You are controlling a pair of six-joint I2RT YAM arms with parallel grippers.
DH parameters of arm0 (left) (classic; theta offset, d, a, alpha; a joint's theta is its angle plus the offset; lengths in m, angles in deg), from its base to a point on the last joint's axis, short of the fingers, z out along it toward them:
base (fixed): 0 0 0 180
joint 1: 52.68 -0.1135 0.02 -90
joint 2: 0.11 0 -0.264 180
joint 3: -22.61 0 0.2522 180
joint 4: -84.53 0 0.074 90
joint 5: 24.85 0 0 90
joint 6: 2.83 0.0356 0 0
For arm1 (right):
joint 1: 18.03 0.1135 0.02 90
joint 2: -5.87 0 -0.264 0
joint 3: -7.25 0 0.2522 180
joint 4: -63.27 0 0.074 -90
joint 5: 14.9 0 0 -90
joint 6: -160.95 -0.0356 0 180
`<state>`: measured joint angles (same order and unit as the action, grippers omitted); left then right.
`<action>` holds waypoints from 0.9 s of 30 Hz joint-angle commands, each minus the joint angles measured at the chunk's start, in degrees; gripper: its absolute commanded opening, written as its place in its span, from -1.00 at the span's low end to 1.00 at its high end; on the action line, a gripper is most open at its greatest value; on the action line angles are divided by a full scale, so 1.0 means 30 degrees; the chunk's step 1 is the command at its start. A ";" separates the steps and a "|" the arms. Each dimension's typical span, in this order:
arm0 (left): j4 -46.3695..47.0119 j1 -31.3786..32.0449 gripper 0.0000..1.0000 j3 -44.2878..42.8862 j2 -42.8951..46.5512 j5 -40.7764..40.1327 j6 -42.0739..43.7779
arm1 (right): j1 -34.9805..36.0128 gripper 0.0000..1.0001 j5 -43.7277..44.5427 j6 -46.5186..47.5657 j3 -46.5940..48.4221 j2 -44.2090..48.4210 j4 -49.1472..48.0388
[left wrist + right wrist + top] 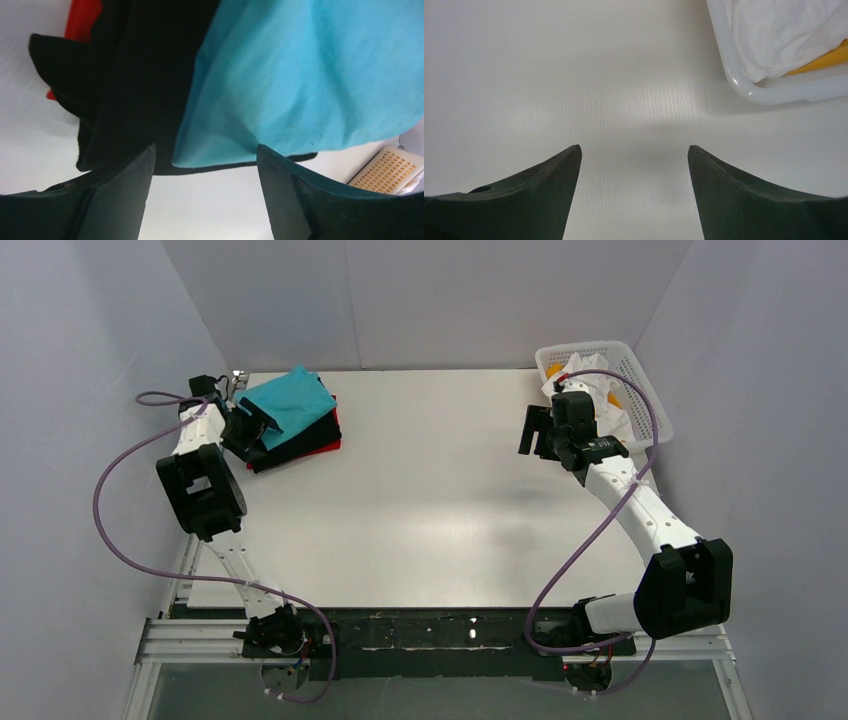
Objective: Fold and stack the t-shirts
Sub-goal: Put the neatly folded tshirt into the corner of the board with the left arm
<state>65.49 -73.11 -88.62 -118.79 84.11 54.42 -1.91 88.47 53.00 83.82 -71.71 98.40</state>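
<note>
Turquoise t-shirt [290,400] lies atop the folded black t-shirt [300,443] and red t-shirt [328,448] at the desk's [430,500] far left corner, with the left tool [204,149] at its edge, jaws parted and gripping nothing, while the right tool [634,147] hangs spread wide beside the white basket [730,70].

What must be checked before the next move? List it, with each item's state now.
1. Turquoise-blue cotton t-shirt on top of stack: ok.
2. Its alignment with the folded black t-shirt beneath: not ok, askew.
3. Folded red t-shirt at the bottom: ok, edge showing.
4. Left jaws free of cloth: ok, apart, nothing between them, stack edge just beyond the tips.
5. Right jaws empty: ok, apart over the white table.
6. More cloth in the white plastic mesh basket: ok, white cloth and something yellow inside.
</note>
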 commanded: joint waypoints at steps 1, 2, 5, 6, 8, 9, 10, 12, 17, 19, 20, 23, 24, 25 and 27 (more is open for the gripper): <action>-0.0651 -0.0312 0.42 0.0020 0.0277 0.0376 0.0130 | -0.0100 0.72 0.0263 0.0260 0.0016 0.0114 0.0003; -0.0630 -0.0325 0.41 0.0160 0.0297 0.0120 0.0264 | -0.0100 0.72 0.0240 0.0260 0.0027 0.0087 0.0031; -0.0562 -0.0448 0.21 0.0273 -0.0009 0.0236 0.0407 | -0.0100 0.72 0.0139 0.0262 0.0042 -0.0020 0.0027; -0.0623 -0.0500 0.10 0.0195 -0.0124 0.0480 0.0361 | -0.0100 0.72 0.0122 0.0227 0.0041 -0.0043 0.0034; -0.0655 -0.0516 -0.02 0.0182 -0.0201 0.0796 0.0262 | -0.0081 0.72 0.0121 0.0229 0.0072 -0.0068 0.0057; -0.0557 -0.0516 -0.04 0.0286 -0.0144 0.0912 0.0218 | -0.0097 0.72 0.0142 0.0238 0.0093 -0.0053 0.0062; -0.0464 -0.0516 -0.07 0.0402 -0.0093 0.0967 0.0172 | -0.0099 0.72 0.0170 0.0217 0.0088 -0.0066 0.0057; -0.0487 -0.0516 -0.17 0.0507 0.0069 0.0988 0.0137 | -0.0100 0.72 0.0174 0.0235 0.0100 -0.0106 0.0084; -0.0694 -0.0518 -0.48 0.0753 0.0614 0.1469 0.0127 | -0.0100 0.72 0.0174 0.0170 0.0142 -0.0184 0.0144; -0.0418 -0.0530 -0.65 0.0990 0.0785 0.1787 0.0079 | -0.0098 0.71 0.0166 0.0167 0.0158 -0.0199 0.0147; -0.0413 -0.0525 -0.85 0.0970 0.0774 0.1805 0.0071 | -0.0099 0.71 0.0173 0.0179 0.0158 -0.0205 0.0166; -0.1363 -0.0611 -1.00 0.0152 0.0436 0.1455 0.0163 | -0.0099 0.71 0.0262 0.0190 0.0239 -0.0206 0.0283; -0.1714 -0.0649 -1.00 -0.0120 0.0401 0.1317 0.0260 | -0.0100 0.71 0.0287 0.0185 0.0245 -0.0205 0.0289; -0.2004 -0.0748 -1.00 -0.0374 0.0411 0.1157 0.0342 | -0.0100 0.71 0.0301 0.0210 0.0246 -0.0147 0.0290; -0.2736 -0.0909 -1.00 -0.0876 0.0483 0.1080 0.0565 | -0.0099 0.71 0.0346 0.0204 0.0246 -0.0128 0.0262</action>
<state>66.67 -74.71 -87.85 -119.68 86.80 54.60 -1.91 88.49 53.17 83.82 -72.37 99.67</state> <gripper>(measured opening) 0.022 0.860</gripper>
